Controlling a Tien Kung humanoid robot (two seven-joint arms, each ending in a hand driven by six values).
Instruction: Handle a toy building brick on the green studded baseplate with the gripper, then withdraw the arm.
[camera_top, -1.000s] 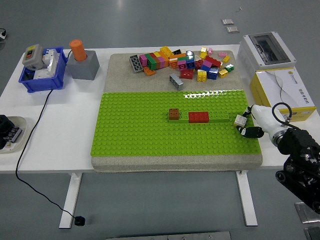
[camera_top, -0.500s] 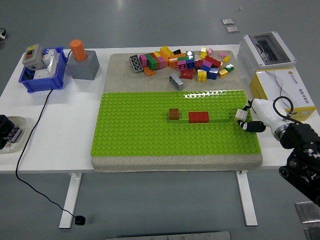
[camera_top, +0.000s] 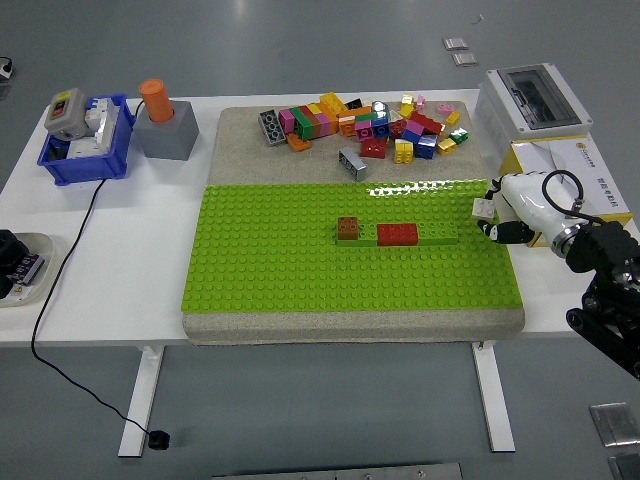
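The robot's white right hand (camera_top: 508, 215), fingers clamped on a small pale grey toy brick (camera_top: 484, 209), has moved it farther back along the green studded baseplate's (camera_top: 300, 250) right edge.

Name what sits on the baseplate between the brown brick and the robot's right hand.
In the head view, a red brick and a green one lie between the brown brick and the right hand.

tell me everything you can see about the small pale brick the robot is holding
The small pale grey toy brick is a short, plastic-looking block, too small to count its studs. It sits tilted, gripped at the fingertips of the robot's right hand, over the right edge of the green studded baseplate. Whether it touches the plate is unclear. It is apart from the other bricks.
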